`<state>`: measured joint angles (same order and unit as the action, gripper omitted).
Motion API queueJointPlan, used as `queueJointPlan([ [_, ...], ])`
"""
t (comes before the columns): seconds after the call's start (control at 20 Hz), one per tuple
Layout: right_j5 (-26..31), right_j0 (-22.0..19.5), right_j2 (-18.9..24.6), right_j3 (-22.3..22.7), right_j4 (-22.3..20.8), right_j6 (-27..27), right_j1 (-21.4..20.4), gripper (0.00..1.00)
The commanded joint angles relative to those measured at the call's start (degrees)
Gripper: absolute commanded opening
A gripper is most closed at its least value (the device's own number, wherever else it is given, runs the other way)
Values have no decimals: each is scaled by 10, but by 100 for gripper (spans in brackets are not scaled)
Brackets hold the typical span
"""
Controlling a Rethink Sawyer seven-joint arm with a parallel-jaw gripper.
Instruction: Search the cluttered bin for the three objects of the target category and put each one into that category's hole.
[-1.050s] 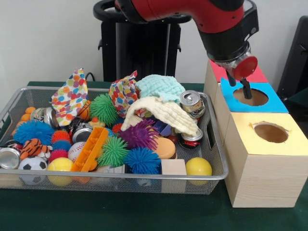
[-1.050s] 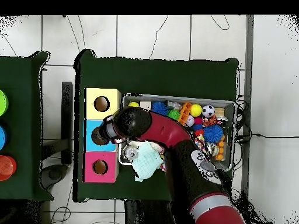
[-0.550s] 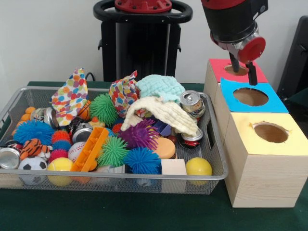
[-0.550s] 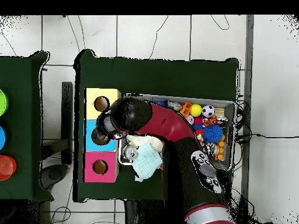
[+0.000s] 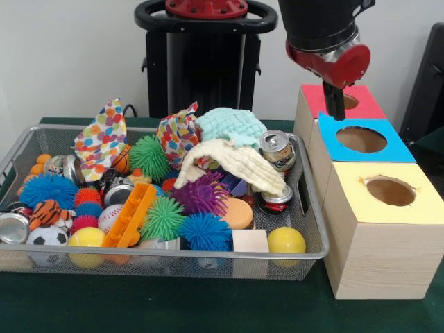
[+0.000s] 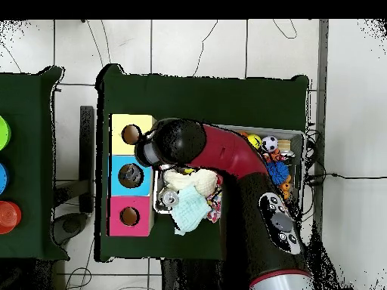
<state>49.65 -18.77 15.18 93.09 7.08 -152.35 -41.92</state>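
My gripper (image 5: 338, 105) hangs from the red and black arm above the inner edge of the red box (image 5: 313, 101) and blue box (image 5: 397, 148); nothing shows in it. In the overhead view the arm's head (image 6: 172, 142) covers it, between the yellow box (image 6: 119, 124) and the bin. The wire bin (image 5: 313, 229) is piled with spiky balls, cloths, balls and cans. One silver can (image 5: 277, 149) stands by the bin's right wall, and another can (image 5: 278, 198) lies below it. Each box top has a round hole; the blue hole (image 5: 361, 139) looks dark inside.
A cream cloth (image 5: 232, 163) and a mint cloth (image 5: 230, 125) drape over the pile. The yellow box (image 5: 361, 202) stands nearest the camera, right of the bin. A black stand (image 5: 201, 66) rises behind the bin. More cans lie at the bin's left (image 5: 12, 227).
The gripper has risen from just over the blue hole and shifted towards the bin. In the overhead view the arm has swung from the blue box towards the yellow box.
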Motion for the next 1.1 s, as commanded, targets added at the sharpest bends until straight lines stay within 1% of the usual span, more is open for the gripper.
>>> queueJointPlan([
  [0.05, -40, -14, 0, -17, -65, 72, 7, 0],
  [0.25, -46, -16, 11, -22, -77, 65, 9, 0],
  [0.4, -57, -16, 11, -27, -89, 60, 14, 0],
  [0.45, -69, -17, 17, -29, -95, 68, 21, 0],
  [0.5, -68, -12, 12, -35, -106, 66, 21, 0],
  [0.55, -61, 7, -8, -62, -128, 47, 28, 0],
  [0.6, -55, 14, -15, -73, -137, 41, 29, 0],
  [0.65, -47, 31, -32, -104, -179, 48, 31, 0],
  [0.7, -44, 34, -33, -115, -196, 59, 30, 0],
  [0.75, -61, 37, -28, -133, -234, 97, 28, 0],
  [0.8, -66, 33, -17, -136, -244, 118, 25, 0],
  [0.85, -70, 32, -5, -149, -276, 162, 23, 0],
  [1.0, -66, 26, 26, -166, -320, 215, 21, 0],
  [1.05, -57, 27, 30, -168, -326, 216, 20, 0],
  [1.1, -49, 25, 33, -171, -325, 205, 22, 0],
])
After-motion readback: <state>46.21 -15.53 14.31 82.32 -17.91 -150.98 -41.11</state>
